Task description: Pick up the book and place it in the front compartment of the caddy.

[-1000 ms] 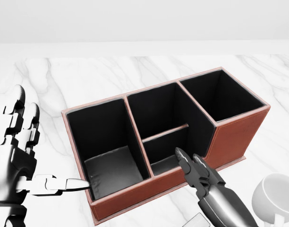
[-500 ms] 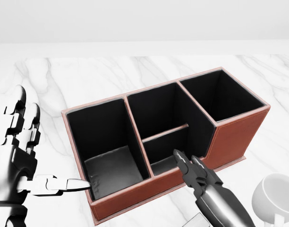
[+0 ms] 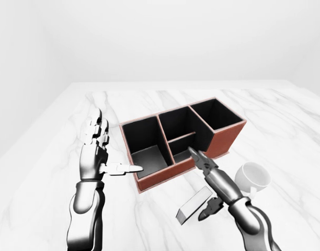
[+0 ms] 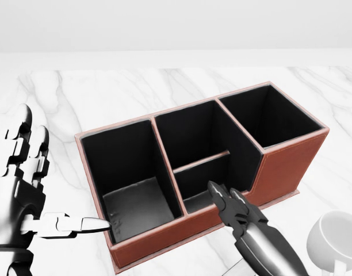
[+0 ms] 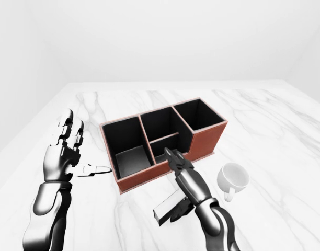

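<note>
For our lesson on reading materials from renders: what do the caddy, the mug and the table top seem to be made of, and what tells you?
Caddy: looks like reddish-brown leather or leatherette, matte, with pale edge trim and black lining.
Mug: probably glazed ceramic, plain white and smooth with soft shading.
Table top: looks like polished marble, white with grey veining. As a simulator render, it shows only surface look.

Bright, even, sharp renders (soft shadows, no glare)

White marble table (image 3: pixel 285 115) with grey veining, plain white walls (image 3: pixel 160 36) — soft, even light
</note>
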